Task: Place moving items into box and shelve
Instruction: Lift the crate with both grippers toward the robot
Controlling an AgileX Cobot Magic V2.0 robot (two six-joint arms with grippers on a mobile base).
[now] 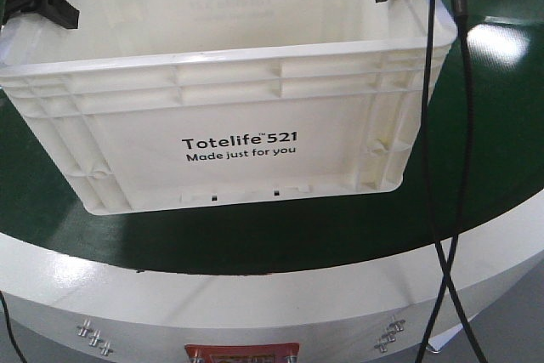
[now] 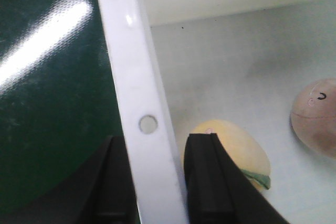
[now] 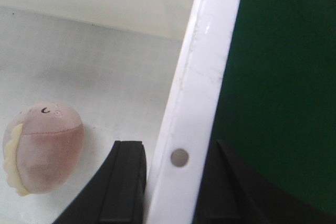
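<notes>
Cream ball inside the box shows only from left wrist.

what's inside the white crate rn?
Two soft balls on the floor of the white crate: a cream-yellow ball and a pink-brown ball. A left gripper finger covers part of the cream one; the front view hides the floor.

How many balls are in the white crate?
2: the cream-yellow ball beside the crate rim, the pink-brown ball farther inside. Others may be hidden.
</notes>
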